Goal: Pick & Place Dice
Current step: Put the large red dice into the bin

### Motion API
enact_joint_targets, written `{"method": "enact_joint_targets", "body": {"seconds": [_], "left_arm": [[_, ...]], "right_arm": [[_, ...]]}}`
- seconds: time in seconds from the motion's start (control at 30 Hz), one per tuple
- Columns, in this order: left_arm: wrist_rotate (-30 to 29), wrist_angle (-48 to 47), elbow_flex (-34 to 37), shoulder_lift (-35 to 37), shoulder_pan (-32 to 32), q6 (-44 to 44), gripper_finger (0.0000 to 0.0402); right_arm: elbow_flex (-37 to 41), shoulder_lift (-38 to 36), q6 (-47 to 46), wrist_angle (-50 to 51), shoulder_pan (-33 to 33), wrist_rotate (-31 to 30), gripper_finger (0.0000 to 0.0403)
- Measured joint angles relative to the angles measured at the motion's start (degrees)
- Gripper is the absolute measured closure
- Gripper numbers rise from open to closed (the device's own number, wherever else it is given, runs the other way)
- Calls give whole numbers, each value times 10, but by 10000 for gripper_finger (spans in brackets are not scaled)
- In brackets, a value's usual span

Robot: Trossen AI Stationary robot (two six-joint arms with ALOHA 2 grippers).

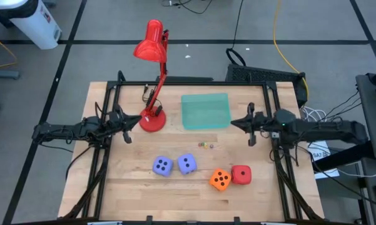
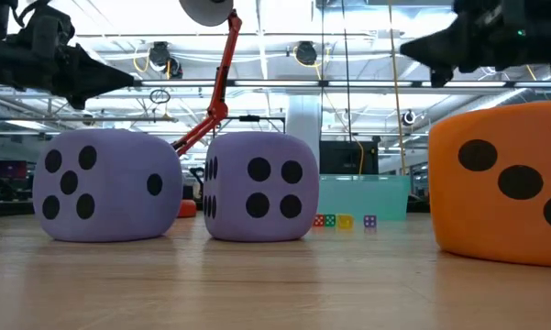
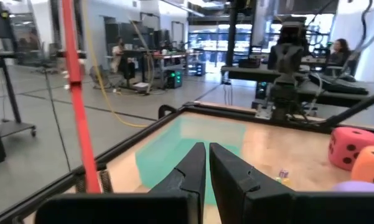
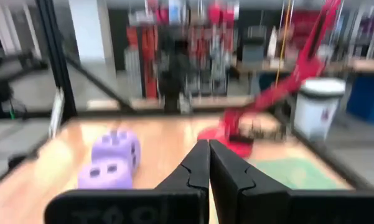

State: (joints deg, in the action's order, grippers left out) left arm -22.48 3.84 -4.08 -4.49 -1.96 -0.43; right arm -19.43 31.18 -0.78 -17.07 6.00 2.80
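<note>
From above, 4 foam dice sit in a loose row on the near half of the wooden desk (image 1: 112, 187): 2 lavender dice (image 1: 163, 165) (image 1: 187, 164) side by side, then the orange die (image 1: 220, 179) touching the red die (image 1: 241, 174). The left claw (image 1: 129, 129) hangs at the desk's left edge beside the red lamp (image 1: 151, 75); the right claw (image 1: 249, 129) hangs at the right edge. Both are well apart from the dice, and the teal tray (image 1: 205, 111) between them lies bare, so no die has yet been placed.

At desk height, the 2 lavender dice (image 2: 105, 185) (image 2: 259, 186) rest flat and the orange die (image 2: 504, 183) fills the right of the frame; the tray (image 2: 362, 194) stands behind, with tiny coloured specks (image 2: 344, 221) before it.

From the left wrist, the left claw (image 3: 207, 163) points over the tray (image 3: 174, 149), its fingers nearly clenched and grasping nothing; the red die (image 3: 350, 147) and orange die (image 3: 371, 165) show beyond.

From the right wrist, the right claw (image 4: 208, 163) is clenched and empty, facing both lavender dice (image 4: 107, 164).

The task appears to stand at its start, before any reach. The next move likely calls for 1 claw to release its fingers wide, descend over a die and straddle it squarely.
</note>
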Motion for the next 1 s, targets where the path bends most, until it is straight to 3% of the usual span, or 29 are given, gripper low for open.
{"method": "enact_joint_targets", "body": {"seconds": [0.23, 0.43, 0.63, 0.77, 1.0], "left_arm": [[0, -4, 0, 0, 0, 6, 371], [0, -14, 0, 0, 0, 5, 371], [0, -21, 0, 0, 0, 3, 371], [-1, -23, 0, 0, 0, 5, 371], [-1, -23, 0, 0, 0, 18, 371]], "right_arm": [[-164, 112, -8, 207, -91, -77, 403], [-322, 202, -103, 418, -170, -155, 403], [-422, 272, -205, 554, -250, -148, 403], [-455, 312, -225, 608, -313, -146, 403], [-458, 355, -273, 599, -378, -148, 386]]}}
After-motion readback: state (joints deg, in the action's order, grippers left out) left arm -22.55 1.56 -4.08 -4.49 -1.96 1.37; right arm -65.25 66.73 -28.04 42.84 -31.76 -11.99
